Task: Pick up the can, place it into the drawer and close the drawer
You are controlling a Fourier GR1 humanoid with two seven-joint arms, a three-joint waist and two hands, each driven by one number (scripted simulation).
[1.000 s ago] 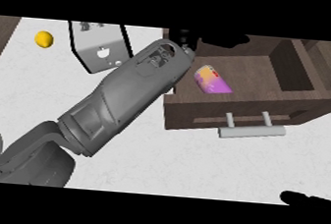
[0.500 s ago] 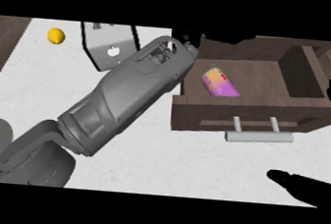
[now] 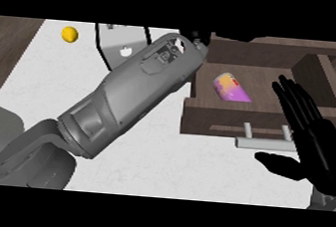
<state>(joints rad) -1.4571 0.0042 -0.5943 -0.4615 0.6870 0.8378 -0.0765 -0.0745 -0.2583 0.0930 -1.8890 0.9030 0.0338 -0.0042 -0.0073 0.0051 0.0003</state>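
Status: the can point(image 3: 232, 87) lies on its side inside the open drawer point(image 3: 213, 123), right of centre in the frame, resting on the drawer floor and touching no hand. The placing step appears complete; closing is outstanding.

Left arm: the forearm point(image 3: 131, 100) runs diagonally from the lower left to the top centre, crossing the drawer's left edge. The left hand point(image 3: 200, 37) shows only as a dark sliver at the upper edge. Whether it is released or clenched cannot be told. It holds nothing that can be seen.

Right hand point(image 3: 317, 142): at the right of the frame, its fingers point(image 3: 296, 103) straight and released, grasping nothing. It stands just beside the drawer front and the handle point(image 3: 265, 139), palm turned toward them. This looks like a position for pushing the front inward.

Risk: the left forearm over the drawer's edge may obstruct closing until it clears.

Other items: a yellow fruit point(image 3: 70, 34) and a white board point(image 3: 123, 44) sit on the surface point(image 3: 159, 165) at the upper left, well apart from the drawer.
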